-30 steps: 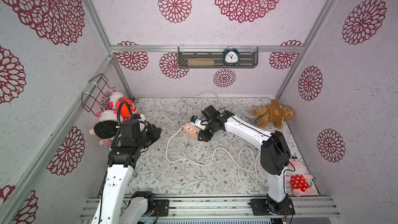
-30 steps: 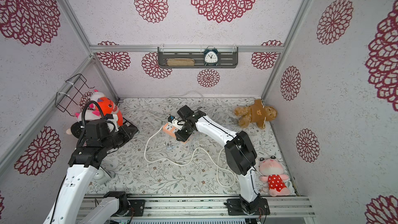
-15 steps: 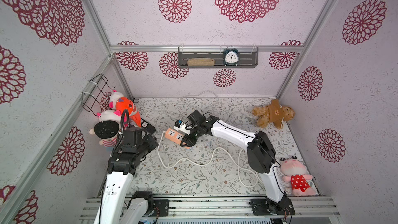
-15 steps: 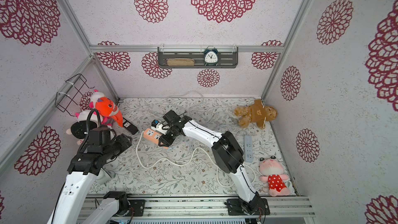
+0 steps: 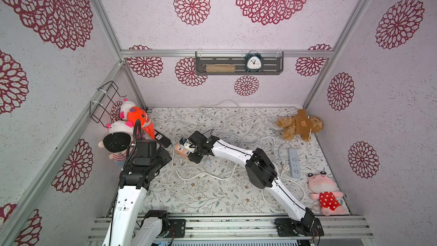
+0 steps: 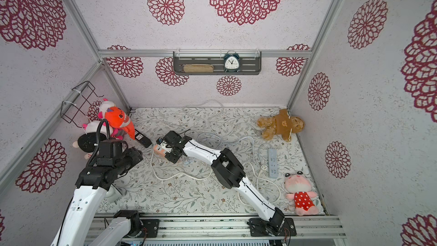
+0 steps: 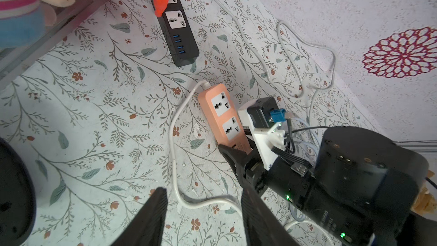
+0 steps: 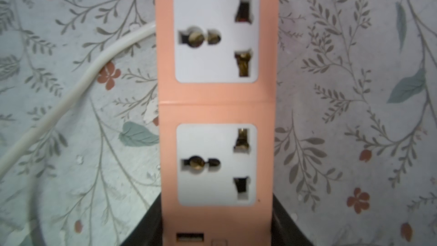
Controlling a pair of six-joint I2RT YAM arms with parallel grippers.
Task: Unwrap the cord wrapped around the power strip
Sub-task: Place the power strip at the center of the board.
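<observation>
The orange power strip [image 7: 223, 117] lies flat on the floral tabletop [image 5: 201, 197], left of centre in both top views, sockets up. No turn of its white cord [image 7: 173, 138] crosses the body in either wrist view. The cord leaves the end of the strip away from the right gripper [image 8: 216, 233] and runs off in loose loops toward the lower middle of the top views. That gripper pinches the strip by its USB end, one finger on each long side. The left gripper [image 7: 203, 195] hangs well above the cord's bend, at the bottom of the left wrist view, jaws spread and empty.

I judge the unwrapping done or very nearly so; the step in hand is laying things out. The next move likely calls for the right gripper to let go and lift clear without dragging the strip, and for the left to back off without snagging the loop beneath it.
</observation>
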